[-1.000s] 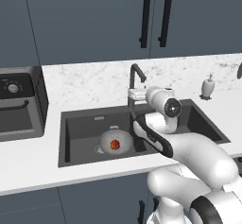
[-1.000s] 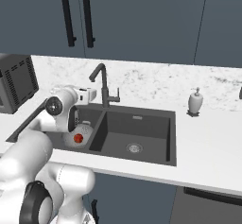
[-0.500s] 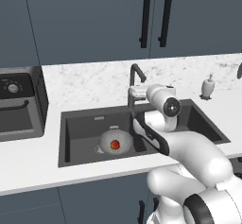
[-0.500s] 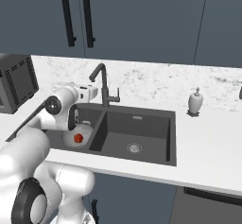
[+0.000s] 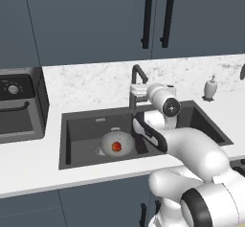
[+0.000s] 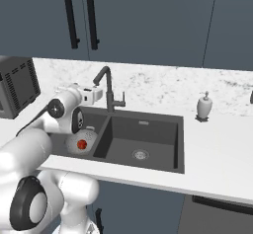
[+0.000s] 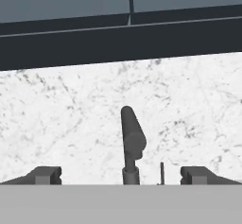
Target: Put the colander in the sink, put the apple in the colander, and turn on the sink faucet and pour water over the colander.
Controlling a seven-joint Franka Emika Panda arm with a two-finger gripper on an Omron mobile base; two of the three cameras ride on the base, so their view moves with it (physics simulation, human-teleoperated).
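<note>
two of the three steps look finished as far as you can judge: the colander (image 5: 117,143) sits in the left basin of the sink (image 5: 76,130), and the apple (image 5: 116,146) rests inside it, a small red spot near the bowl's middle; in the right base view you see the same apple (image 6: 82,144) just below the arm's wrist. what remains for you is the water step. the sink faucet (image 5: 137,85) stands at the back rim between the two basins, its hooked spout curving toward the front, and no stream of water is visible from it, so take the tap as not yet turned on. the gripper (image 7: 121,176) is raised just in front of the faucet; in the hand view its two dark fingertips (image 7: 45,175) stand wide apart with nothing between them but the faucet's upright, seen a little beyond, against the marbled backsplash (image 7: 71,114). the jaws grasp nothing. you cannot tell from these views whether the fingers touch the faucet or its side lever. a white soap dispenser (image 5: 209,88) stands on the counter to the right of the sink, well apart from the work.
</note>
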